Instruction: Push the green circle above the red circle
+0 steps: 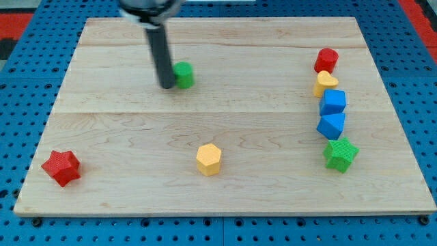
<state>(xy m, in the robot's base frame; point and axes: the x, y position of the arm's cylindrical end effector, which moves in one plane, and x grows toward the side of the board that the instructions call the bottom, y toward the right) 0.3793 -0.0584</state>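
Note:
The green circle (184, 74) sits on the wooden board (123, 137) at the upper left of centre. My tip (166, 86) stands right against its left side, touching or nearly so. The red circle (327, 60) lies far off at the view's upper right, at the top of a column of blocks. The rod comes down from the view's top edge.
Below the red circle run a yellow heart (325, 83), a blue cube (334, 102), a blue triangular block (331, 126) and a green star (340, 154). A yellow hexagon (209, 159) lies at bottom centre. A red star (61, 167) lies at bottom left.

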